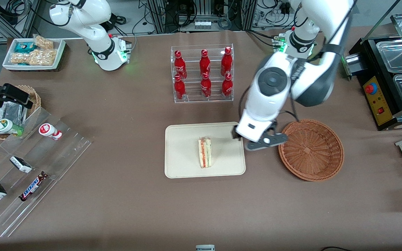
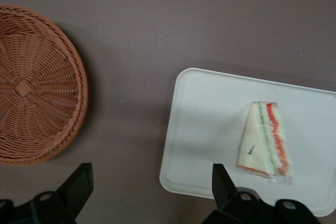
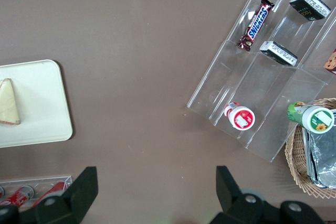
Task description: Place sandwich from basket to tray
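Note:
The sandwich (image 1: pixel 205 152), a white wedge with red and green filling, lies on the cream tray (image 1: pixel 183 164). It also shows in the left wrist view (image 2: pixel 265 142) on the tray (image 2: pixel 210 124) and in the right wrist view (image 3: pixel 8 103). The reddish-brown basket (image 1: pixel 311 150) stands empty beside the tray, toward the working arm's end; it also shows in the left wrist view (image 2: pixel 37 85). My left gripper (image 1: pixel 257 137) hangs open and empty above the gap between the tray's edge and the basket. In the left wrist view the gripper (image 2: pixel 152 184) has its fingers spread wide.
A clear rack of red bottles (image 1: pixel 202 73) stands farther from the front camera than the tray. A clear tiered stand with snack bars (image 1: pixel 30 170) and a tan basket (image 1: pixel 9 111) lie toward the parked arm's end. A black machine (image 1: pixel 386 80) stands at the working arm's end.

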### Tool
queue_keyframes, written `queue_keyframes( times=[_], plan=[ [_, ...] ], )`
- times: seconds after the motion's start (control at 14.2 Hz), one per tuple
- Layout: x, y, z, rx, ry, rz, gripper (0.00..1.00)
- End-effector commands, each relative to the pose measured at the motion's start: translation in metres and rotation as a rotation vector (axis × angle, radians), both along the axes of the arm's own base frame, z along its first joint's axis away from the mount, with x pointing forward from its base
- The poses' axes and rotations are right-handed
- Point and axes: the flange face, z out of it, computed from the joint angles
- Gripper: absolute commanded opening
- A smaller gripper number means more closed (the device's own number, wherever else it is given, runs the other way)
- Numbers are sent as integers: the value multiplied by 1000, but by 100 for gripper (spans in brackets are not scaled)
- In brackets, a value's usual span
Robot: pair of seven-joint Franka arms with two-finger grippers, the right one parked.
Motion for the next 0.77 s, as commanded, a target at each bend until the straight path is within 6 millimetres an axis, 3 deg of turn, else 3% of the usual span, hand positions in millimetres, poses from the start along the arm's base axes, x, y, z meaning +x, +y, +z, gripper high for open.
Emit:
queue_keyframes(
  times=[0.0,0.35,0.56,0.7],
  plan=[
    [-11,67,27,-13,72,-47,100],
    [-9,165,68,-25,138,-81,100],
    [-23,206,105,-31,130,-138,100],
    [-32,221,128,-34,116,-189,100]
  ],
)
